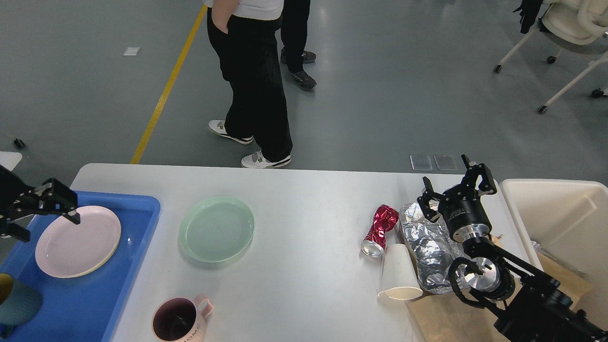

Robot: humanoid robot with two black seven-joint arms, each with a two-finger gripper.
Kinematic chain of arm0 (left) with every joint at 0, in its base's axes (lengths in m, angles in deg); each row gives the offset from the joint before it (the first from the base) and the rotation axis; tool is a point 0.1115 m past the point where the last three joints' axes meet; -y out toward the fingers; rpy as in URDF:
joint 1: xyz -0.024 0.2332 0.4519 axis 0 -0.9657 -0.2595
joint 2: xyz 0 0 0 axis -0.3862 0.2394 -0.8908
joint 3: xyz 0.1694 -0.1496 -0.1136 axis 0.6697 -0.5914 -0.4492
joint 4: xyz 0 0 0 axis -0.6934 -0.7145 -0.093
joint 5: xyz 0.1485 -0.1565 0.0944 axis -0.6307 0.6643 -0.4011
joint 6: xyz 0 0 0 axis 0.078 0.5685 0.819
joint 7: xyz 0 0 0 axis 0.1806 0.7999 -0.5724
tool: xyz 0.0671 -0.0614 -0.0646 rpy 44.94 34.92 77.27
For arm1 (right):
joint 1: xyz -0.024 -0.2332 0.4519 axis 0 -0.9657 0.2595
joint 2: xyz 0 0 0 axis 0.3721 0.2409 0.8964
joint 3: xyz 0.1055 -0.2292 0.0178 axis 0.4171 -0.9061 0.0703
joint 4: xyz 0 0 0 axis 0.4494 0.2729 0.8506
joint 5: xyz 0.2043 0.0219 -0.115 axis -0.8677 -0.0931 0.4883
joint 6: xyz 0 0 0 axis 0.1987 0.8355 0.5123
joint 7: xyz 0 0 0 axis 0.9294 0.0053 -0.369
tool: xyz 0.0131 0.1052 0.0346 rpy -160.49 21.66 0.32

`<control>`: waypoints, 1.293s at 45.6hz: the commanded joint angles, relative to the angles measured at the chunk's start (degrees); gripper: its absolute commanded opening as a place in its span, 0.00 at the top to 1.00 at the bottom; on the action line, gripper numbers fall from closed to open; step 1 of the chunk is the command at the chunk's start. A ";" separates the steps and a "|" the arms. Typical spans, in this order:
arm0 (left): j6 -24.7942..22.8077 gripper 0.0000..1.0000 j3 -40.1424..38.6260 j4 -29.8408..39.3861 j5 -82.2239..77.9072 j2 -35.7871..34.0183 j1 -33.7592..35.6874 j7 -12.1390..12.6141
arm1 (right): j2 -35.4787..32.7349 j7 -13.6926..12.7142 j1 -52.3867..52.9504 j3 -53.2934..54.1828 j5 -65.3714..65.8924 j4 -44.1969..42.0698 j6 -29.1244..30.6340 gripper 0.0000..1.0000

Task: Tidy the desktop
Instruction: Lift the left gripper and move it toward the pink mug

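The desktop [304, 199] is a large white tabletop. On its right part lie a crushed red can [380, 224], a white paper cup [398, 273] on its side and crumpled silver foil [427, 242]. A green plate [216, 229] lies left of centre and a pink mug [180, 320] stands at the front edge. My right gripper [449, 179] is open and empty, just above the far end of the foil. My left gripper [50, 222] looks open over the far left edge of a pink plate [78, 241] that lies in the blue tray [137, 223].
A cream bin [560, 213] stands off the table's right end. Brown paper [441, 313] lies under the foil and the right arm. A dark teal cup [16, 301] stands in the tray's front left. Two people [251, 71] stand behind the table; chairs [570, 28] are at far right.
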 commanded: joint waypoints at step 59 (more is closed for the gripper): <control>5.26 0.06 -13.42 21.08 -0.41 8.79 7.31 1.48 | 0.00 -0.01 0.00 0.00 0.00 -0.09 0.09 0.00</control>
